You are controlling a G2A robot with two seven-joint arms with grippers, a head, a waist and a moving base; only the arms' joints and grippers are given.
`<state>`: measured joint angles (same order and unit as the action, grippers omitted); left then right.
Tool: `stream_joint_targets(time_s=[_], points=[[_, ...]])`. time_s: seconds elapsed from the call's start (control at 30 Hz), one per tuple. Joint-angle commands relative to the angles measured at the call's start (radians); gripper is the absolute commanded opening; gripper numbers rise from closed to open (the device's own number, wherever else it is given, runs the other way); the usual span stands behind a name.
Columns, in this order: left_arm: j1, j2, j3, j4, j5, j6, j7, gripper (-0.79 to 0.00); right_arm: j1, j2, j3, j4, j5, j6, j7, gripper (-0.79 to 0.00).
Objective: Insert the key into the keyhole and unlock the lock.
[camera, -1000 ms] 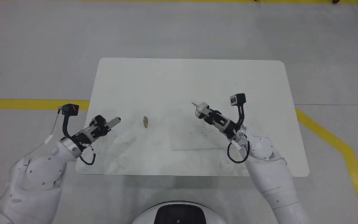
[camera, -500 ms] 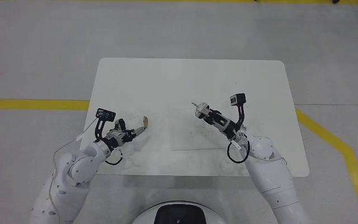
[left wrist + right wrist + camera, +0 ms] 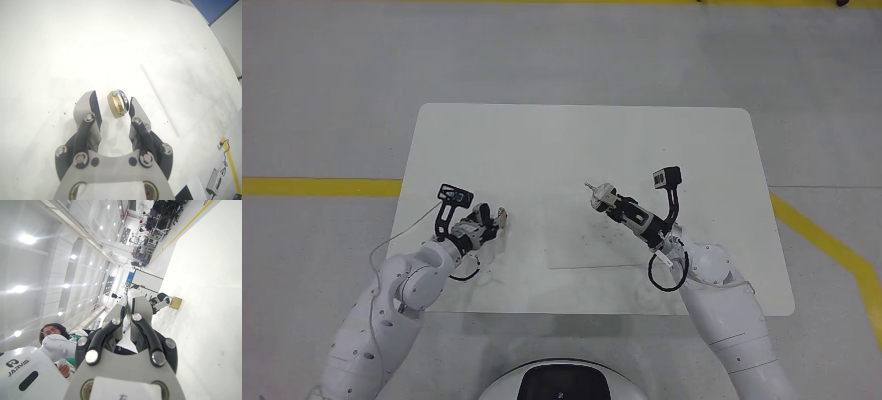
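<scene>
A small brass padlock (image 3: 502, 215) with a silver shackle stands on edge on the white table (image 3: 642, 140), left of centre. My left gripper (image 3: 492, 221) is at the padlock (image 3: 117, 104), open, with one finger on each side of it and small gaps between. My right gripper (image 3: 595, 190) hangs above the table's middle, shut on the key (image 3: 588, 185), whose thin metal tip sticks out past the fingertips (image 3: 140, 300). From the right wrist view the padlock (image 3: 175, 302) lies farther off with the left gripper (image 3: 159, 303) at its shackle end.
A faint rectangular outline (image 3: 582, 240) marks the table surface between the two arms. Yellow floor tape (image 3: 312, 186) runs past the table's left and right sides. The far half of the table is bare.
My left arm has swung right along the table to the padlock, and its open fingers now straddle it. The right arm and the key have not moved.
</scene>
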<state>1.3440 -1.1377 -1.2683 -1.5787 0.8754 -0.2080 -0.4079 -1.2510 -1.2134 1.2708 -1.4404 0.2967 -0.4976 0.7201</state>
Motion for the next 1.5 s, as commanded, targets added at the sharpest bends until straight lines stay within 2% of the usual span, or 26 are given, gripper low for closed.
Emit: stream_joint_targets(time_s=[0.0,0.07,0.13,0.2,0.37,0.53,0.63,0.73,0.8,0.9,1.0,1.1,1.23,1.47], points=[[-0.009,-0.002,0.007,0.014,-0.001,0.002,-0.003,-0.440,0.000,0.000,0.000,0.000,0.000,0.000,0.000,-0.785],[-0.016,-0.003,0.014,0.023,0.003,-0.001,-0.009,-0.459,0.000,0.000,0.000,0.000,0.000,0.000,0.000,-0.785],[-0.021,-0.004,0.019,0.025,0.006,-0.003,-0.012,-0.600,0.000,0.000,0.000,0.000,0.000,0.000,0.000,-0.785],[-0.022,-0.004,0.022,0.028,0.007,-0.008,-0.029,-0.785,0.000,0.000,0.000,0.000,0.000,0.000,0.000,-0.785],[-0.018,-0.001,0.011,0.029,0.005,-0.014,-0.045,-0.785,0.000,0.000,0.000,0.000,0.000,0.000,0.000,-0.785],[0.003,0.002,-0.030,0.003,-0.077,-0.032,-0.046,-0.785,0.000,0.000,0.000,0.000,0.000,0.000,0.000,-0.785],[0.017,0.002,-0.067,-0.003,-0.238,-0.051,-0.083,-0.785,0.000,0.000,0.000,0.000,0.000,0.000,0.000,-0.785],[0.022,0.003,-0.120,0.009,-0.513,-0.050,-0.186,-0.785,0.000,0.000,0.000,0.000,0.000,0.000,0.000,-0.785],[0.018,0.003,-0.163,0.026,-0.790,-0.012,-0.306,-0.785,0.000,0.000,0.000,0.000,0.000,0.000,0.000,-0.785],[-0.007,0.004,-0.234,0.086,-1.198,0.123,-0.501,-0.785,0.000,0.000,0.000,0.000,0.000,0.000,0.000,-0.785],[-0.040,0.006,-0.274,0.156,-1.446,0.268,-0.651,-0.785,0.000,0.000,0.000,0.000,0.000,0.000,0.000,-0.785],[-0.069,0.008,-0.271,0.205,-1.542,0.365,-0.738,-0.785,0.000,0.000,0.000,0.000,0.000,0.000,0.000,-0.785],[-0.107,0.007,-0.237,0.248,-1.590,0.447,-0.786,-0.785,0.000,0.000,0.000,0.000,0.000,0.000,0.000,-0.785],[-0.146,0.002,-0.169,0.262,-1.603,0.488,-0.810,-0.785,0.000,0.000,0.000,0.000,0.000,0.000,0.000,-0.785]])
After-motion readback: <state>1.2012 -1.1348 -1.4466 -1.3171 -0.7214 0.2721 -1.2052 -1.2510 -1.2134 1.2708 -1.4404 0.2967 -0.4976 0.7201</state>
